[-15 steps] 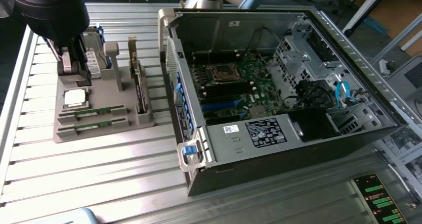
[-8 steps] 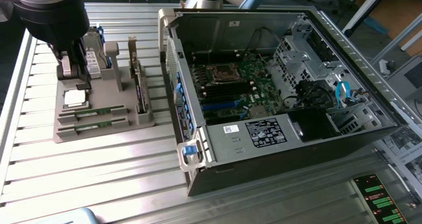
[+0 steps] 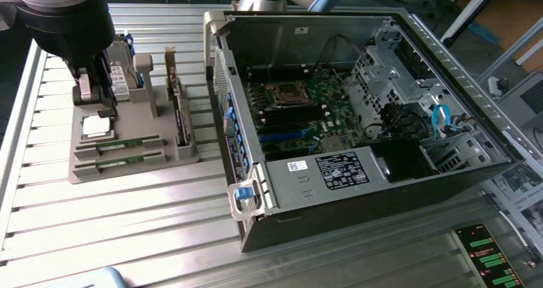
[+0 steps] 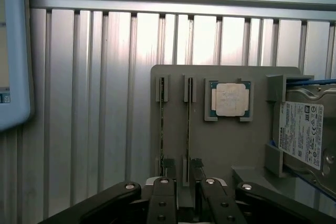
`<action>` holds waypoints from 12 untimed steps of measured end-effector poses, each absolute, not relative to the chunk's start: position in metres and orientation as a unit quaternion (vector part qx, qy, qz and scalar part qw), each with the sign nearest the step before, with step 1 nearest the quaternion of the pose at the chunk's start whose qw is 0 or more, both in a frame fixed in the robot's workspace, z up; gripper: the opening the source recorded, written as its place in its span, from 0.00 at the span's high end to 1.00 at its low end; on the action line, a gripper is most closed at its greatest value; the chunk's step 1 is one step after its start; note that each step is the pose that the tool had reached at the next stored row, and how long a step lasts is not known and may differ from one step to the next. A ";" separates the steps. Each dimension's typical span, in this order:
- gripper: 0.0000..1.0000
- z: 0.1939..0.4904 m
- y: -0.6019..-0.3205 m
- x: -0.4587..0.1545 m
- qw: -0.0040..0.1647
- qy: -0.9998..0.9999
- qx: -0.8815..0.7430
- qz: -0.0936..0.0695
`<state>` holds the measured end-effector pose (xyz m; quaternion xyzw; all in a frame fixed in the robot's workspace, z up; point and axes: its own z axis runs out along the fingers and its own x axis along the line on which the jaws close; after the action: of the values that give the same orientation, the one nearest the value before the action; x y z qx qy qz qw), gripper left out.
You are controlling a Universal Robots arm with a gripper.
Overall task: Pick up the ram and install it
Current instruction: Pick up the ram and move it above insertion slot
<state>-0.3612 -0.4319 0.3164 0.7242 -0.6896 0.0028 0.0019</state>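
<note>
Bright, even light; glare streaks the ribbed metal table (image 3: 127, 205) at lower left, the computer case (image 3: 280, 40) interior shadowed

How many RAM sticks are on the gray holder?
2. Both stand on edge in neighbouring slots of the gray holder: the first ram stick by its edge, the second ram stick beside the processor chip.

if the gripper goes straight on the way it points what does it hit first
Probably the ram beside the processor, standing in the grey holder: it sits in line with the open gripper. Depth is unclear.
</note>
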 end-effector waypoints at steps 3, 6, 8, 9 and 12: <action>0.75 0.314 -0.432 -0.361 0.002 -0.690 0.724 0.003; 0.75 0.309 -0.432 -0.361 0.002 -0.690 0.724 0.003; 0.75 0.306 -0.432 -0.361 0.002 -0.690 0.724 0.003; 0.75 0.305 -0.432 -0.361 0.002 -0.690 0.724 0.003; 0.75 0.299 -0.433 -0.361 0.002 -0.690 0.724 0.003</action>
<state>-0.3612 -0.4326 0.2993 0.7242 -0.6896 0.0028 0.0019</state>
